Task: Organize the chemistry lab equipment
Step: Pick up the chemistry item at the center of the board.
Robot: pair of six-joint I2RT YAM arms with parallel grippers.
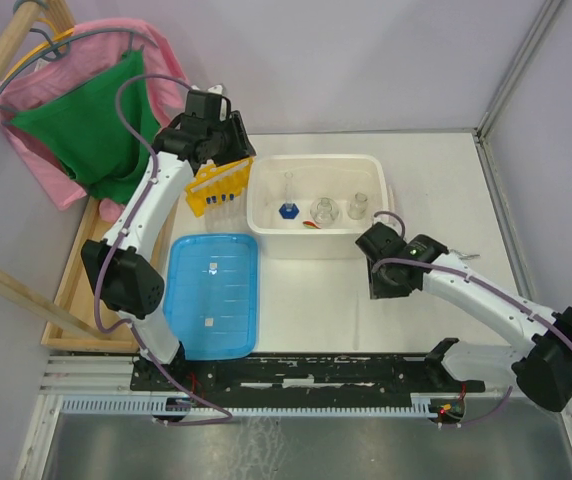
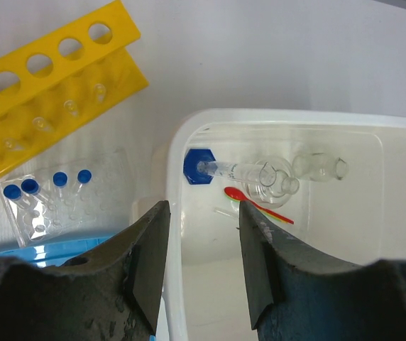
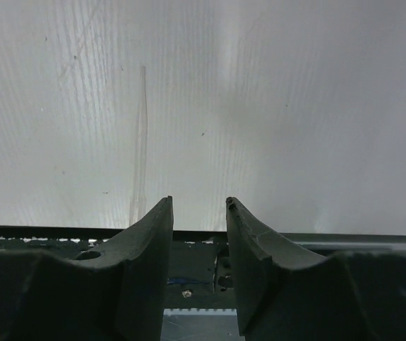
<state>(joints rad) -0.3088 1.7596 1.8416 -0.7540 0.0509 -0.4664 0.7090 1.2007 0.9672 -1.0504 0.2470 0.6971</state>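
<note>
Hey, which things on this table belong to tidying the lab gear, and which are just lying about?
Belongs to the job: yellow tube rack, blue-capped tubes, glass flasks, blue-based cylinder, thin red rod, white tub, blue tray.

Just lying about: green cloth, pink cloth.

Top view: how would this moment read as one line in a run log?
left gripper open, empty, near yellow rack | right gripper open, empty, over table | flasks in white tub
</note>
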